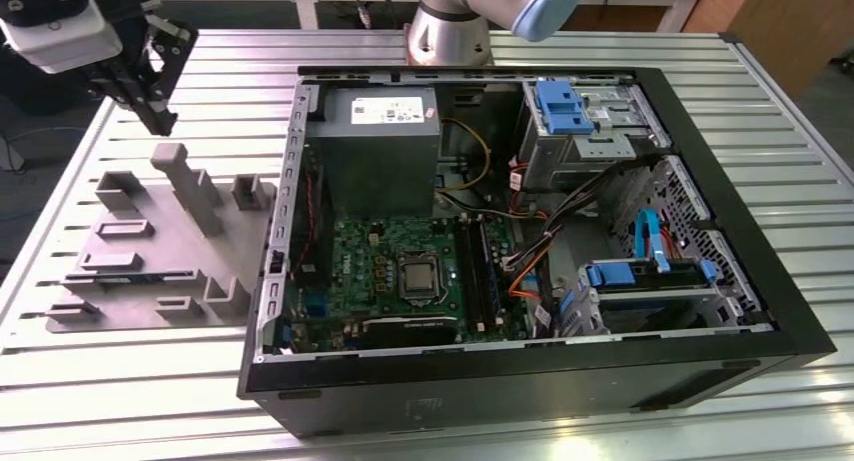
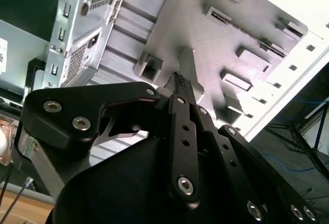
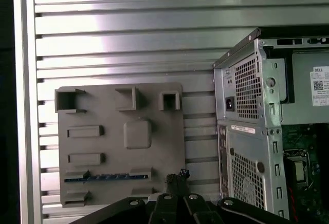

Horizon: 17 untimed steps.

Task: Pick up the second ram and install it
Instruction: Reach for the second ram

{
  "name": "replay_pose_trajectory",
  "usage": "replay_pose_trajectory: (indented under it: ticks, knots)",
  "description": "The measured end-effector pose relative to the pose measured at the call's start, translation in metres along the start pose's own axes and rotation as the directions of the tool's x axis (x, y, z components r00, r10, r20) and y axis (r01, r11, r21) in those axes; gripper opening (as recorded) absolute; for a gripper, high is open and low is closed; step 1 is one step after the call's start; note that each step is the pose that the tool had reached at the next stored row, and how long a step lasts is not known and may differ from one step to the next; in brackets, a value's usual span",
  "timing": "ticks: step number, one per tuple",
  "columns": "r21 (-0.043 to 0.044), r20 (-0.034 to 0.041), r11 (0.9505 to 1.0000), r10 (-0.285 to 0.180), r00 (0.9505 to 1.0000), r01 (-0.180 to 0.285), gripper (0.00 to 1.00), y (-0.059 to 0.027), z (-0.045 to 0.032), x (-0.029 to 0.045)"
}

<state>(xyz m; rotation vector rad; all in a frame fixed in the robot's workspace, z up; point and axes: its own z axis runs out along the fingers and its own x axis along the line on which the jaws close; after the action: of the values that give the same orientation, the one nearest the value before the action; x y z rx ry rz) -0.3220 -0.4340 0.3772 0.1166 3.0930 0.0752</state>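
The second ram (image 3: 105,176) is a thin blue-green stick lying edge-up in a long slot of the grey fixture plate (image 3: 154,147). In the exterior view the ram (image 1: 134,276) sits in that plate (image 1: 147,311) at the exterior view's left, beside the open computer case. My gripper (image 1: 160,119) hangs above the plate's far end, well above the table and apart from the ram. Both wrist views show the black fingers pressed together with nothing between them, at the gripper (image 3: 178,174) and the gripper (image 2: 177,78).
The open black computer case (image 1: 747,351) holds the green motherboard (image 1: 387,261), the grey power-supply box (image 1: 380,111), blue drive brackets (image 1: 561,106) and loose cables (image 1: 534,251). Raised posts (image 1: 187,186) stand on the fixture plate. The arm's base (image 1: 447,31) is behind the case.
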Motion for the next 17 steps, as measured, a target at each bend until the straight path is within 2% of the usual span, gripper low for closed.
replay_pose_trajectory:
  ticks: [17]
  knots:
    - [0.0,0.0,1.0,0.0,1.0,0.0,0.11,-0.0142,0.0095,0.0317]
